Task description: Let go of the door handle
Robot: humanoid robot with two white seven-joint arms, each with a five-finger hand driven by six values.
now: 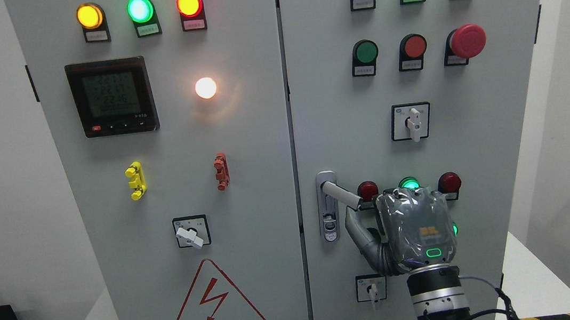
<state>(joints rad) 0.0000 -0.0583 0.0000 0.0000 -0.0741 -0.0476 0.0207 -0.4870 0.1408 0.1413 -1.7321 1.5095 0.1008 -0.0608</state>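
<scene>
grey cabinet door (424, 155), swung-out door handle (341, 194), right robot hand (411, 231) at its tip, grasp or release unclear

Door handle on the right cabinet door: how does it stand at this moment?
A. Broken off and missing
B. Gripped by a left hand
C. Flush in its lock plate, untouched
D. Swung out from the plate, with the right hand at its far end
D: the door handle angles out from its lock plate toward the right hand, which sits at its free end.
</scene>
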